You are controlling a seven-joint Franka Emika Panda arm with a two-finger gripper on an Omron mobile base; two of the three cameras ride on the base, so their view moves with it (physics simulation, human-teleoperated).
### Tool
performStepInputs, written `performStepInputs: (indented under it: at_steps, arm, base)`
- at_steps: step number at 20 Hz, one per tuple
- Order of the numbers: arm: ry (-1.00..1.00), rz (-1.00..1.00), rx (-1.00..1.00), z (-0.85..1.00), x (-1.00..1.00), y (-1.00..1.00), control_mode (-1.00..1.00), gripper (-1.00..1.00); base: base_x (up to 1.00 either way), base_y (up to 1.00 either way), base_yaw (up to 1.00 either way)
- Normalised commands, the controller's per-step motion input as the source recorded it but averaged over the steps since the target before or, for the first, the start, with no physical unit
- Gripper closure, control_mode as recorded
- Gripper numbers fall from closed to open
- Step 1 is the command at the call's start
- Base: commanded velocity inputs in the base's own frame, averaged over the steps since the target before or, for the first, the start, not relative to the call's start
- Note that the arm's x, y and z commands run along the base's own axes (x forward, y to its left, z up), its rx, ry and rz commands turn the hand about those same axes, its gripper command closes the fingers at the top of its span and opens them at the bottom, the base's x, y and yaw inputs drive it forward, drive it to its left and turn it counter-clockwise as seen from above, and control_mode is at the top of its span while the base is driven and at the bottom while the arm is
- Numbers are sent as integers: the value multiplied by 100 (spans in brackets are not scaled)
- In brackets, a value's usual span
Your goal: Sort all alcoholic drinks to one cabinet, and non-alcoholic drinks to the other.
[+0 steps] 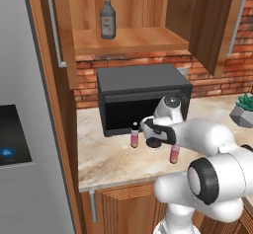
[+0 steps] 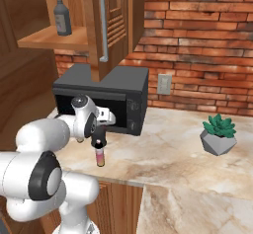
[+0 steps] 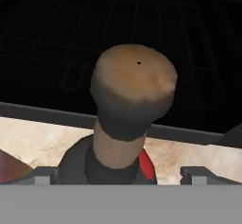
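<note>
Up close to the dark bottle (image 3: 127,105): standing straight on the stone counter (image 1: 113,161), just in front of the black microwave (image 1: 138,87), with a brown cork on a thin neck and a round dark belly below. Looks like glass, so likely heavy, hard, smooth and easy to break. Best to take hold low on the neck or at the shoulder, squeeze gently and lift straight up. Gripper (image 3: 120,175) right at the bottle, fingers spread wide on both sides, holding nothing yet. Near it on the counter, one small pink bottle (image 1: 134,138) and a second pink bottle (image 1: 174,154); probably light and easy to tip over. Up above, the clear bottle with the red cap (image 1: 107,20) already on the shelf of the open wood cabinet (image 1: 128,40).
</note>
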Motion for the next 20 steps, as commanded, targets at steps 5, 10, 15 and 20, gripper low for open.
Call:
performStepInputs:
  at_steps: [5, 10, 15, 20]
  arm:
    - [0, 0, 0, -19, 21, -3, -100, -100]
    - [-1, 0, 0, -19, 3, 0, -100, -100]
    - [-7, 0, 0, -5, 4, 0, -100, -100]
    - [-7, 0, 0, -14, 0, 0, -100, 100]
  base:
    - [0, 0, 0]
    - [0, 0, 0]
    - [0, 0, 0]
    - [0, 0, 0]
